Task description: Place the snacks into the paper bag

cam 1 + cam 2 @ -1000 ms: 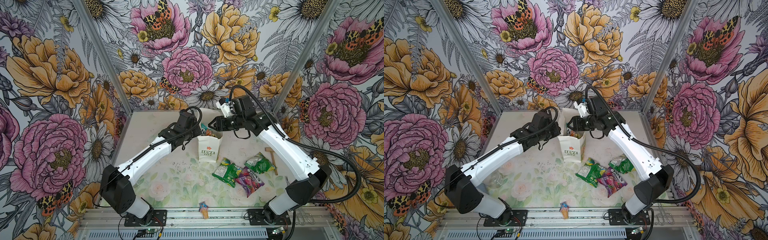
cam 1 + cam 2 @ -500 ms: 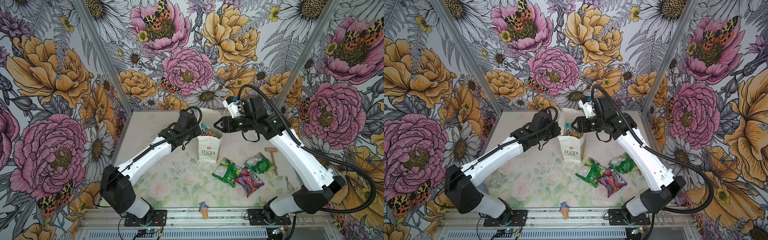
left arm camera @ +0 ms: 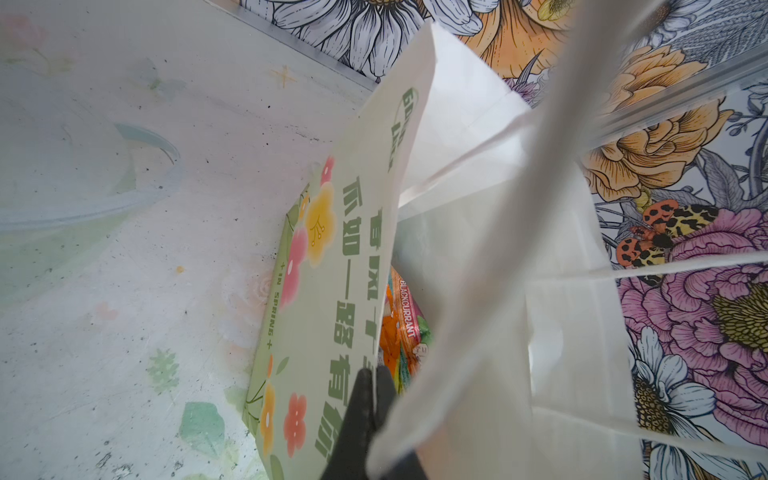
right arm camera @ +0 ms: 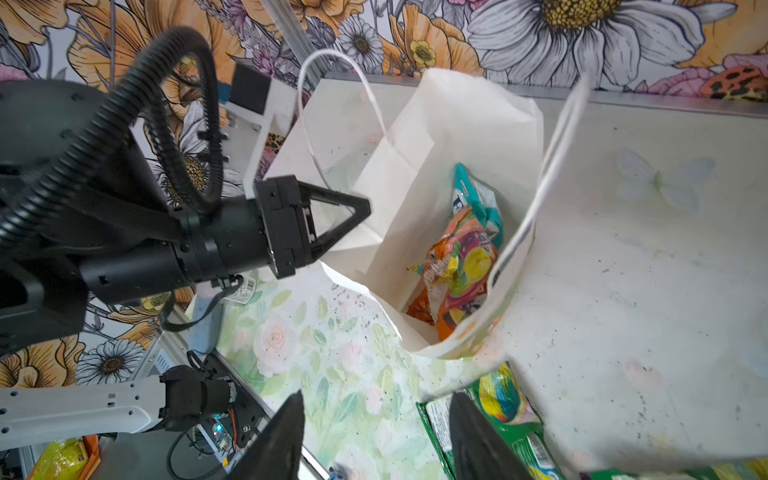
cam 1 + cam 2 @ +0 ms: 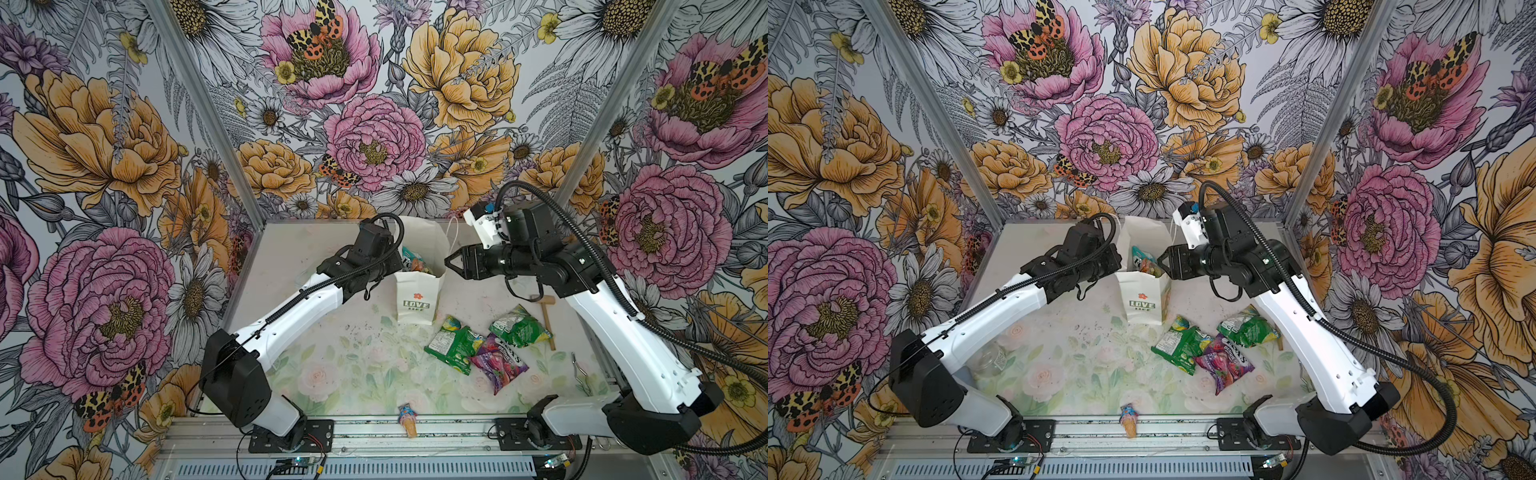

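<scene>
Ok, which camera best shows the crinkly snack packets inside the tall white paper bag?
The right wrist view: it looks into the open white paper bag at the teal packet, pink-yellow packet and orange packet. Both top views catch only a sliver past the rim; the left wrist view, one orange strip.

Floral table (image 5: 357, 374): paper bag (image 5: 415, 301) upright; green packet (image 5: 451, 345), second green packet (image 5: 519, 328), purple packet (image 5: 498, 365), mallet (image 5: 543, 300) near.
</scene>
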Controlling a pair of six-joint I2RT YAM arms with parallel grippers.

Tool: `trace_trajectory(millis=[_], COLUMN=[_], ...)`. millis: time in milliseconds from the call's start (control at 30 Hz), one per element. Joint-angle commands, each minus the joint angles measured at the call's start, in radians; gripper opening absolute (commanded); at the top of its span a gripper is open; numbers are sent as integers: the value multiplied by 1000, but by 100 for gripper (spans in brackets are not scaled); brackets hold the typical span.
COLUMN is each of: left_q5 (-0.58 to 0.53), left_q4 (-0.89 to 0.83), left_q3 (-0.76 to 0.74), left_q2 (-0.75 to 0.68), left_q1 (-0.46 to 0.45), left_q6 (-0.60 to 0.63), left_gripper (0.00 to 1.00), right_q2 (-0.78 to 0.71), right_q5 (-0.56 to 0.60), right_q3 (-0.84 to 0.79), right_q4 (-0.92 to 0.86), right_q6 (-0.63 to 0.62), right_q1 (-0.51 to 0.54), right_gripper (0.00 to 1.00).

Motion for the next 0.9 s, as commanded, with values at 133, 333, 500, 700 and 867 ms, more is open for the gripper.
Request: trace_trajectory(millis=[133,333,500,700,867], left_q5=[28,34,35,46,48], left_q4=[-19,-19,-19,-19,-19], left_q3=[12,18,25,32,29], left_q2=[0,13,18,37,36], left_q1=[3,5,5,4,2], left_q6=[3,4,5,5,4], left_gripper=[0,0,0,0,0], right_q2=[-125,-205,-235,-231,-233], right_q5=[84,58,10,-22,-27], right_q3=[-189,-392,-591,-758,-807], right_q4=[-69,-71,-52,21,41], right_q6=[91,176,245,284,311], right_q1=[-9,-15,-13,-13,-13], right_gripper=[59,59,59,59,59])
